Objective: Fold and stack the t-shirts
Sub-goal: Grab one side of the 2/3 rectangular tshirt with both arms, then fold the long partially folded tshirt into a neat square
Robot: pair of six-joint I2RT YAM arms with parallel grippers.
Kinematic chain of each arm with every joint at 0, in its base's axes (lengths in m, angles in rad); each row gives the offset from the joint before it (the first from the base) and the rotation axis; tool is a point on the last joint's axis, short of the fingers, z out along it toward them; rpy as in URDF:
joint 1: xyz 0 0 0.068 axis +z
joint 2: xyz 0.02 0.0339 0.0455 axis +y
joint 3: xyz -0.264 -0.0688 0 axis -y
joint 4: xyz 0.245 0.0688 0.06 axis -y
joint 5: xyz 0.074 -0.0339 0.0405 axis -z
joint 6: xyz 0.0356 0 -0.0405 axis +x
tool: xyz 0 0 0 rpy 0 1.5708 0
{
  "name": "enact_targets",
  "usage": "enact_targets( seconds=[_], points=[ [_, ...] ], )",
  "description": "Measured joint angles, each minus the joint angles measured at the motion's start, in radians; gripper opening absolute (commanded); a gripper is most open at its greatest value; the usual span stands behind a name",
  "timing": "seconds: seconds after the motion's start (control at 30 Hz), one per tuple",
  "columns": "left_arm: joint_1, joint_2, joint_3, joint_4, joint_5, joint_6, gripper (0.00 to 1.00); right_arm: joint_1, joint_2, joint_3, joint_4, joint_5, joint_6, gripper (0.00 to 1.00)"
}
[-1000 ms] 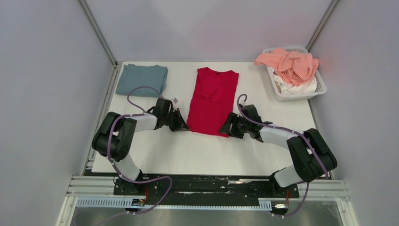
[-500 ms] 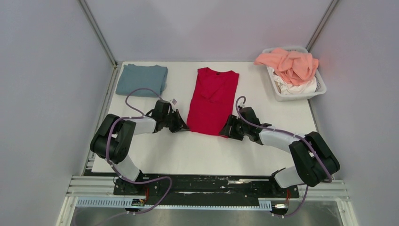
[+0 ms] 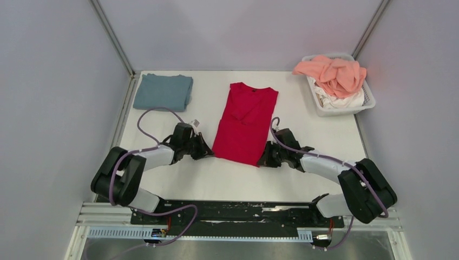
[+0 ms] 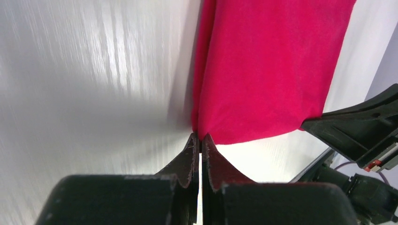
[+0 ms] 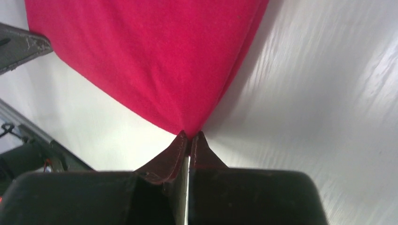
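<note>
A crimson red t-shirt lies lengthwise in the middle of the table, folded to a narrow strip with its collar at the far end. My left gripper is shut on its near left corner. My right gripper is shut on its near right corner. The left wrist view shows the right gripper's black finger beyond the hem. A folded blue-grey t-shirt rests at the far left. Salmon pink and white t-shirts are heaped in the basket.
The white slatted plastic basket stands at the far right corner of the white table. Grey walls enclose the table on three sides. A metal rail carries both arm bases at the near edge.
The right gripper has shut on the red shirt's near right corner. Both arms have drawn nearer to me, and the shirt's near hem has moved with them.
</note>
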Motion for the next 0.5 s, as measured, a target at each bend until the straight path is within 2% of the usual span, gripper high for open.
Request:
enact_targets(
  seconds=[0.23,0.37,0.5],
  points=[
    [-0.07,-0.301,-0.169,-0.081,-0.066,-0.013,0.0,0.053,-0.159,-0.073,-0.096,-0.161,-0.033,0.0],
    [-0.146,-0.607,-0.253,-0.238,-0.134,-0.04,0.0,0.113,-0.291,-0.095,-0.178,-0.254,-0.037,0.0],
    [-0.188,-0.882,-0.268,-0.377,-0.176,-0.067,0.0,0.15,-0.447,-0.095,-0.228,-0.32,-0.037,0.0]
  ],
)
